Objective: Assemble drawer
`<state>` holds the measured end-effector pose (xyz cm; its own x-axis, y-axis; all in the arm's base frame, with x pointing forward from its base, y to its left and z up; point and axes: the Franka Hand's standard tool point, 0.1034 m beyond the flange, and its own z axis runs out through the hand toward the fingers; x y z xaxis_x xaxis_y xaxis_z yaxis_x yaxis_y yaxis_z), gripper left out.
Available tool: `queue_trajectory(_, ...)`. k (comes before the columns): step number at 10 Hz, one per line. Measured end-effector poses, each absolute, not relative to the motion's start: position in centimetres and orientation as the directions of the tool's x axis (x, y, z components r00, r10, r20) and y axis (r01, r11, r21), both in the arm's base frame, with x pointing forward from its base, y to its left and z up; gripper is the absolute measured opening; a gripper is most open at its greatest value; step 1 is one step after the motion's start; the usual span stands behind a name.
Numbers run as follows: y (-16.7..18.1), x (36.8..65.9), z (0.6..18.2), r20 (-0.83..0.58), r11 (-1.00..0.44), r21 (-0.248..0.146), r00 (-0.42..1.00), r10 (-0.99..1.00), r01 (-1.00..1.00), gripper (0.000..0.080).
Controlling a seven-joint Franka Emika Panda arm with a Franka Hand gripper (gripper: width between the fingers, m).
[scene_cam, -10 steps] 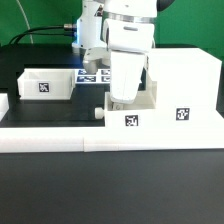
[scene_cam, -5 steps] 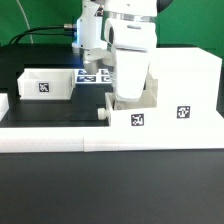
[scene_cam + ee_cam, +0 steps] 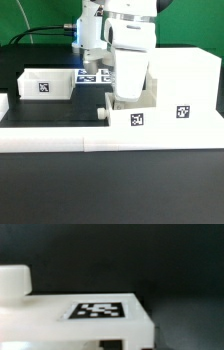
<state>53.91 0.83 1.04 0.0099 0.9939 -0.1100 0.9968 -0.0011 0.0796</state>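
My gripper (image 3: 126, 99) reaches down into a small white drawer (image 3: 133, 121) that has a tag on its near wall and a knob (image 3: 101, 113) on the end towards the exterior view's left. The fingers grip the drawer's wall, and their tips are hidden behind it. The drawer sits against the open side of the large white drawer housing (image 3: 185, 85) on the exterior view's right. A second small white drawer (image 3: 45, 83) lies at the back left. The wrist view shows a white tagged surface (image 3: 98, 309) close up.
The marker board (image 3: 93, 76) lies behind the arm. A long white rail (image 3: 60, 138) runs across the black table.
The gripper and the drawer it holds shifted slightly towards the exterior view's right, closer to the housing, then stayed still over the last half second.
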Motion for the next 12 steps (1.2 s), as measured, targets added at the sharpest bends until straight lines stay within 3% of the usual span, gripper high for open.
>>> queue_trajectory(2, 0.9, 53.9, 1.1, -0.104, -0.067, 0.089, 0.076, 0.992, 0.994, 0.0044)
queue_trajectory(6, 0.8, 53.8, 1.0, -0.105, -0.067, 0.086, 0.076, 0.992, 0.994, 0.0044)
queue_trajectory(8, 0.7, 53.9, 1.4, -0.105, -0.068, 0.09, 0.077, 0.991, 0.994, 0.0361)
queue_trajectory(9, 0.8, 54.1, 1.8, -0.108, -0.068, 0.089, 0.078, 0.991, 0.994, 0.0361)
queue_trajectory(10, 0.9, 54.2, 2.3, -0.11, -0.067, 0.088, 0.076, 0.991, 0.994, 0.0537)
queue_trajectory(11, 0.9, 54.2, 3.0, -0.117, -0.067, 0.081, 0.076, 0.99, 0.995, 0.0537)
queue_trajectory(12, 0.7, 54.4, 3.9, -0.124, -0.068, 0.079, 0.078, 0.989, 0.995, 0.063)
